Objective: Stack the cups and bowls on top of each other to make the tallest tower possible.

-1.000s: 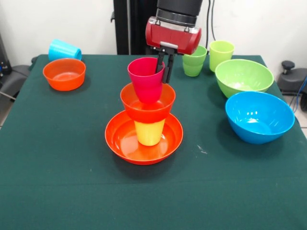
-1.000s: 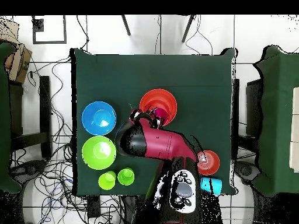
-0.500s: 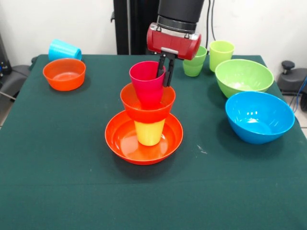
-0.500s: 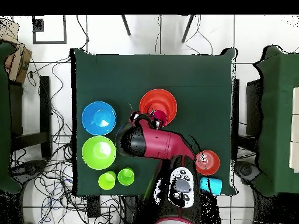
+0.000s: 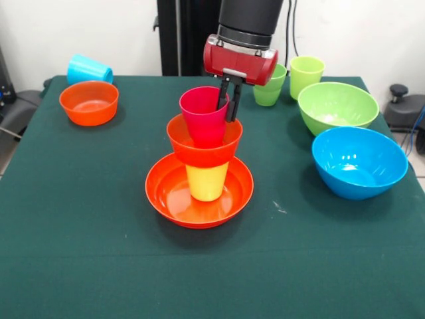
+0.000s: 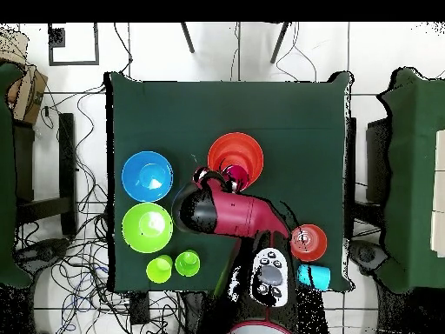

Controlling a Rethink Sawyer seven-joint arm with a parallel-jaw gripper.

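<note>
The gripper (image 5: 225,106) pinches the pink cup's (image 5: 203,114) rim, one finger inside and one outside, probably to seat it upright in the small orange bowl (image 5: 204,143) atop the tower (image 5: 201,174); a spare orange bowl (image 5: 89,102) sits well apart.

Green tablecloth (image 5: 80,252); floor cables (image 6: 87,261); cardboard box (image 6: 26,87).

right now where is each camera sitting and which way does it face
Front view: sits across the table, facing the robot and the tower; the red and black arm comes down from above, its hand pinching the pink cup's rim.
Overhead view: looks straight down on the table; the arm and base show at the bottom.
Shared: the tower, blue bowl and lime bowl.
</note>
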